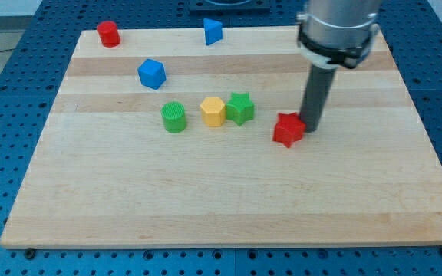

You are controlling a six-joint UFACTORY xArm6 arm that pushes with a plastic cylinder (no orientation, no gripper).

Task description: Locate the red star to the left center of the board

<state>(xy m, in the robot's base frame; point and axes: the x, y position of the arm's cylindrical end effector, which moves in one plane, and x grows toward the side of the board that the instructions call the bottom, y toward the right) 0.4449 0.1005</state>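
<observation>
The red star [288, 129] lies on the wooden board [229, 207], right of the middle. My tip [311, 126] stands just to the star's right, touching or almost touching its right edge. The dark rod rises from there to the grey arm body at the view's top right.
A green star [241, 107] sits against a yellow hexagon [213, 111], with a green cylinder [173, 116] to their left. A blue cube [151, 73] lies upper left, a red cylinder [109, 34] at the top left corner and a blue wedge-like block [212, 31] at the top edge.
</observation>
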